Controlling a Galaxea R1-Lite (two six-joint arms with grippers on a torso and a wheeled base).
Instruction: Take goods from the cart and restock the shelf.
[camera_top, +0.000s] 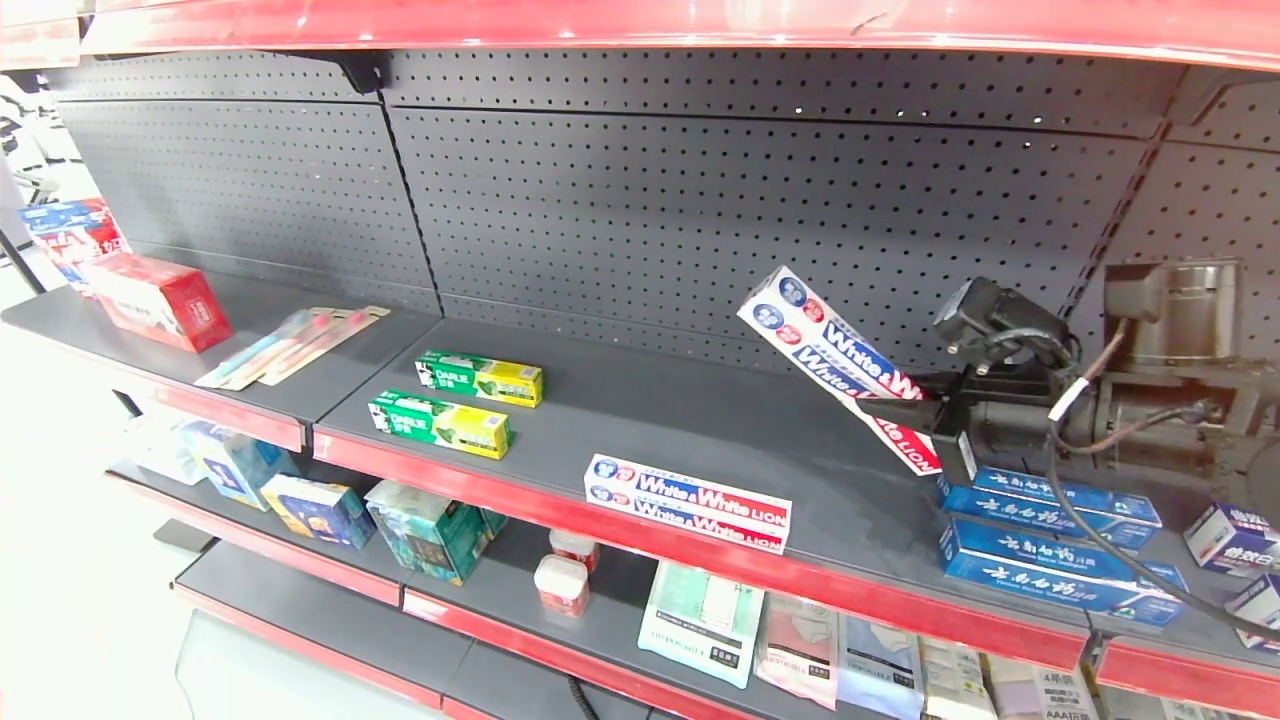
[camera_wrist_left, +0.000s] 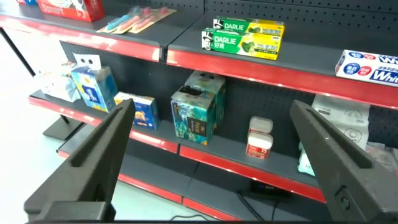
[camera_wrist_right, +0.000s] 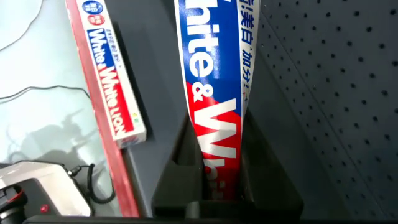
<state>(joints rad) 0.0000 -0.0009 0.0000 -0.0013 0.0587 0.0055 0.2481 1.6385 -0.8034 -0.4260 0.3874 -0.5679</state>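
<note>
The left gripper (camera_wrist_left: 211, 104) hung empty with its fingers spread wide, facing the lower shelves. On the upper shelf (camera_top: 700, 410), from the left, lay a red box (camera_top: 160, 300), toothbrush packs (camera_top: 290, 345) and two green toothpaste boxes (camera_top: 480, 378). Next came a white toothpaste box (camera_top: 688, 503), flat along the near edge. Right of it, the right gripper (camera_top: 915, 415) clamped the lower end of a second white toothpaste box (camera_top: 830, 360). This box tilted up and leftward over the shelf, near the pegboard (camera_top: 650, 200). Blue toothpaste boxes (camera_top: 1050, 495) lay just beneath the gripper. Placing it well likely meant levelling the box, aligning it behind its lying twin, lowering it flat, then releasing clear of the blue boxes.
</note>
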